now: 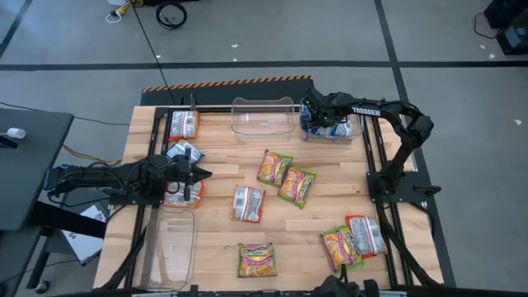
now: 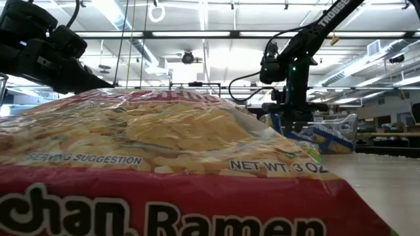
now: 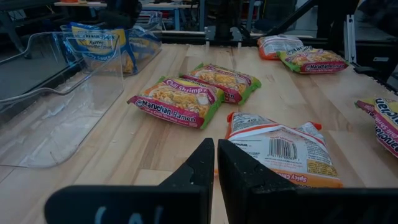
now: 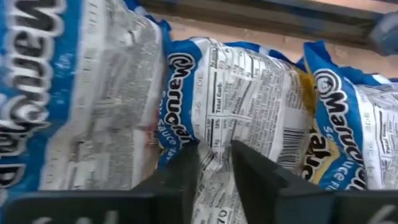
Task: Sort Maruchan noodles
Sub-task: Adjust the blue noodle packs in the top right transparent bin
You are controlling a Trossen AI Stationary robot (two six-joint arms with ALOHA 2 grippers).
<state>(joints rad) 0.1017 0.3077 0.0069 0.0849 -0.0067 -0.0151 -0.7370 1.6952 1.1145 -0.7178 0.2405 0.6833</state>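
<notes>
My right gripper [image 4: 214,165] is closing on a blue Maruchan packet [image 4: 249,99] inside its tub [image 1: 332,130]; left gripper [image 3: 216,163] clenched, empty, beside the red-orange packet [image 3: 283,149].

Looks straight down on the whole table [image 1: 330,239] from overhead. Sits at tabletop height, pressed against a near packet [image 2: 164,170]. Rides each wrist, facing past its fingers. Shares the far blue packets [image 2: 328,141] overhead and low.

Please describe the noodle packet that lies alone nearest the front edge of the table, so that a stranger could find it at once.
Start from the wooden table in the high view and go to its edge farthest from the clear plastic tub in the middle of the back. There lies one flat yellow-green and orange crinkly packet, alone, touching no other packet.
</notes>
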